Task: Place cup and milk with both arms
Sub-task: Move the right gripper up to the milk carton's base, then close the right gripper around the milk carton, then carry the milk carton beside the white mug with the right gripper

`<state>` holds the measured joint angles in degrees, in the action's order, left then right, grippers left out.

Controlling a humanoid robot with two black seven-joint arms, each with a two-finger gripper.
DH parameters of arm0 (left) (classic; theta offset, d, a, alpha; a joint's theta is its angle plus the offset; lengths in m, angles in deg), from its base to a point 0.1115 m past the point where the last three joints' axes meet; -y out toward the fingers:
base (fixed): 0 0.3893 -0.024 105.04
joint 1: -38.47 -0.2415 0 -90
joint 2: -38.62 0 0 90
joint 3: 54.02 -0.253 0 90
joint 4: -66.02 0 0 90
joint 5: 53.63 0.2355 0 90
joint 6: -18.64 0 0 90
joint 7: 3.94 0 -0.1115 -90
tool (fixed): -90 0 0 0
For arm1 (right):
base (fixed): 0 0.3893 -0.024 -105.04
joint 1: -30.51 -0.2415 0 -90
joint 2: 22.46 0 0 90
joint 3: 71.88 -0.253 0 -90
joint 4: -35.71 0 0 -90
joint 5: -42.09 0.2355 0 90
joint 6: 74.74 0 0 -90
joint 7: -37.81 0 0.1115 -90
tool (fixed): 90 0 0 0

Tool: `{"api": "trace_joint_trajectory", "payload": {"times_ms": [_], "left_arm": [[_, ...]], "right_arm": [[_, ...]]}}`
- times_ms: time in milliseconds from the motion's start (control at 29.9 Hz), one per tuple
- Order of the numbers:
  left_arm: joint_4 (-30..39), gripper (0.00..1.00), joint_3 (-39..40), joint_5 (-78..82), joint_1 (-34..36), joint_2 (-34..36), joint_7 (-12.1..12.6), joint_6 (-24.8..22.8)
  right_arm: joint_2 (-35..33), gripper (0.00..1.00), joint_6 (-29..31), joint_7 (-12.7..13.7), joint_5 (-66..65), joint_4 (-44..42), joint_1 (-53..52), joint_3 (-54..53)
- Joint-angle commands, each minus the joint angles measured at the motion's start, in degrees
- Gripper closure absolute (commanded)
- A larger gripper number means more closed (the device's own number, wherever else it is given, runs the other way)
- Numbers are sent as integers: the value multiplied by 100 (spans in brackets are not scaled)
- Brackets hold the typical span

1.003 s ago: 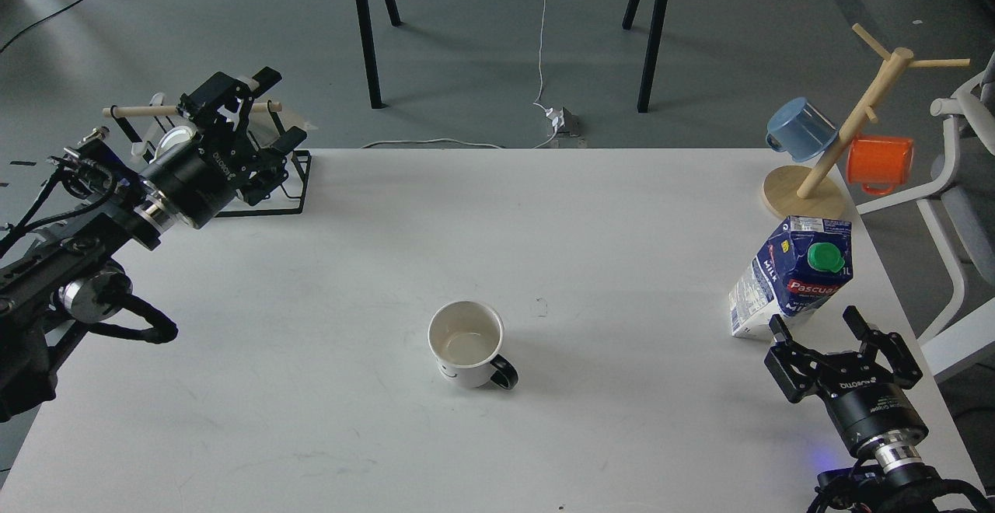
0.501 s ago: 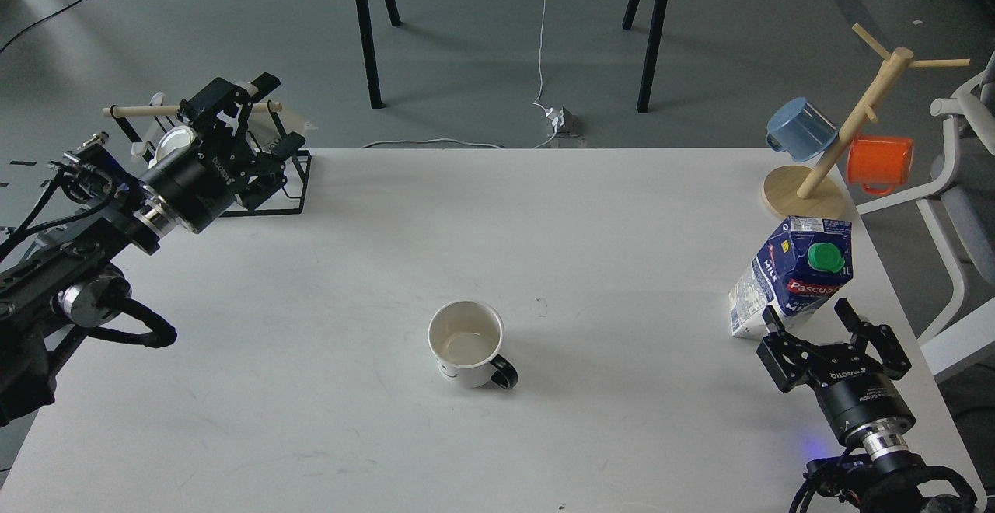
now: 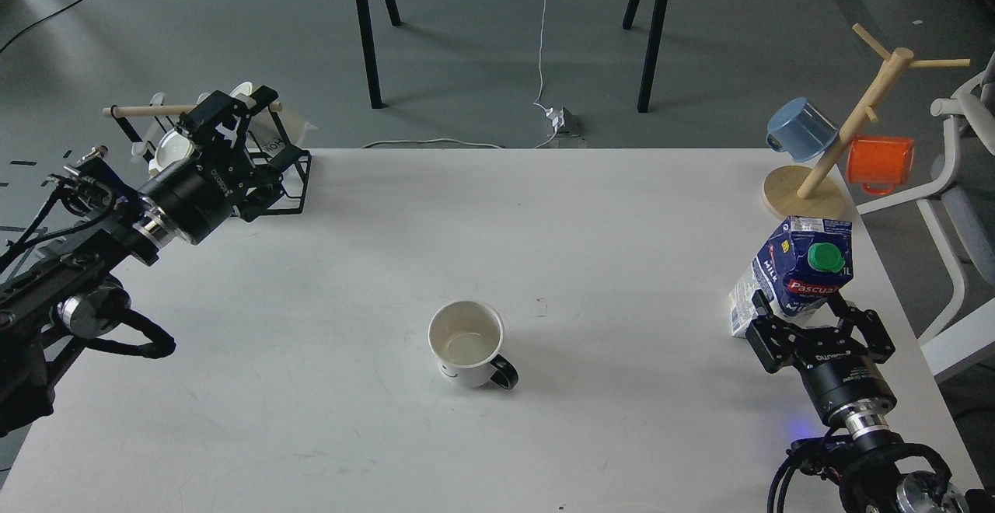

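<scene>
Across the middle of the frame a white table [image 3: 606, 210] fills most of the view, with grey floor beyond it along the top. From the left edge the left arm reaches toward the upper left, and its left gripper [image 3: 241, 120] sits in front of a black wire rack [image 3: 291, 179] holding pale mugs; the fingers overlap the rack, so I cannot tell whether they are apart or together. From the lower right corner the right arm rises to the right gripper [image 3: 812, 315], its two fingers spread apart on either side of the base of the milk [image 3: 801, 272], not pressed against it as far as can be seen. The carton stands at the right edge of the table, upright, green cap facing the camera. Above it, in the upper right, a wooden mug tree [image 3: 851, 128] carries a blue mug [image 3: 801, 128] and an orange mug [image 3: 880, 162]. The cup [image 3: 466, 342] stands upright just below the centre, handle toward the lower right, well apart from both grippers.
</scene>
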<state>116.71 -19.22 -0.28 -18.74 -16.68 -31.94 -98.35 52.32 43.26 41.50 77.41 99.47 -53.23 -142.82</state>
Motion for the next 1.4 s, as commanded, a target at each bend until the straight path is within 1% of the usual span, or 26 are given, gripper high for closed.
{"api": "trace_joint_trajectory", "payload": {"times_ms": [0,33,100,167,301,368,401,468,501,635,769,869,1003,1170,1370], "left_arm": [[-68,6,0,0,-10,-17,0,1],[-77,6,0,0,-10,-17,0,1],[-94,6,0,0,-18,-25,0,53],[-120,6,-9,0,-36,-52,0,141],[-129,6,-18,0,-45,-87,0,212],[-129,6,-18,0,-45,-87,0,212],[-129,6,-18,0,-45,-87,0,212],[-129,6,-18,0,-54,-87,0,221],[-129,6,-18,0,-54,-87,0,212],[-129,6,-18,0,-62,-87,0,221],[-129,6,-26,0,-62,-104,0,221],[-129,6,-27,0,-62,-104,0,221],[-129,6,-35,0,-89,-104,0,221],[-129,6,-35,0,-159,-104,0,221],[-129,6,-27,9,-273,-78,0,221]], "right_arm": [[27,3,0,0,-34,-4,-37,1],[27,3,0,0,-69,-4,-37,1],[27,8,0,0,-113,5,-28,1],[36,14,0,0,-122,14,-11,1],[36,38,0,0,-131,75,33,1],[36,44,0,9,-131,84,42,1],[36,45,0,9,-131,93,59,1],[36,52,0,9,-140,111,68,9],[36,55,0,9,-140,111,60,9],[27,56,0,9,-140,181,51,44],[27,56,0,9,-149,479,51,176],[27,56,0,9,-218,716,-2,518],[62,56,0,9,-710,928,-55,1037],[431,56,0,9,-1264,963,-125,1556],[949,56,0,9,-1669,884,-134,1679]]}}
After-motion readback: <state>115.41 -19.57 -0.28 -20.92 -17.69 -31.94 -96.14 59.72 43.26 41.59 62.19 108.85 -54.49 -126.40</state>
